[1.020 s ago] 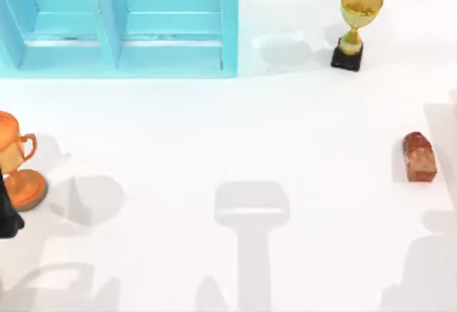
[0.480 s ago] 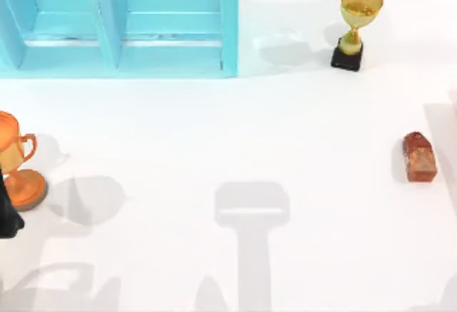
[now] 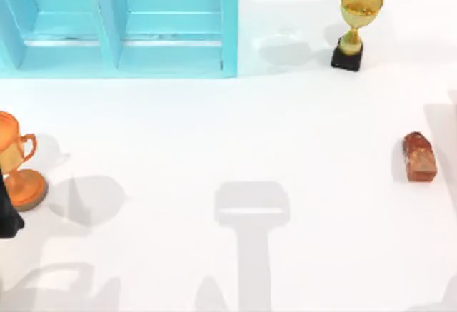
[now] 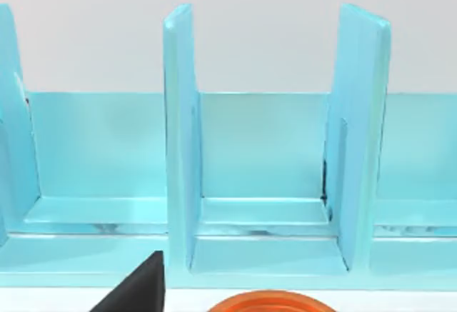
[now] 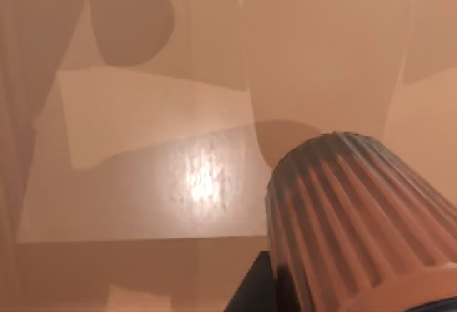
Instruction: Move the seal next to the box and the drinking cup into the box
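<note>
Lying flat on the white table (image 3: 214,133) near its right edge, the seal (image 3: 418,156) sits well apart from the blue box (image 3: 118,23) at the far left. The drinking cup (image 5: 357,219) appears close up in the right wrist view, ribbed side toward the camera; whether the right gripper's jaws clamp it cannot be told. The left gripper (image 3: 7,212) sits at the left edge beside the orange trophy (image 3: 18,158), jaw state not discernible.

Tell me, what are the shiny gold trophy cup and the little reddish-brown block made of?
The gold trophy cup looks like polished metal or gold-coated plastic: it glints, and it stands on a matte black base. The reddish-brown mottled block, the seal, looks like speckled stone or brick, dull and rough.
</note>
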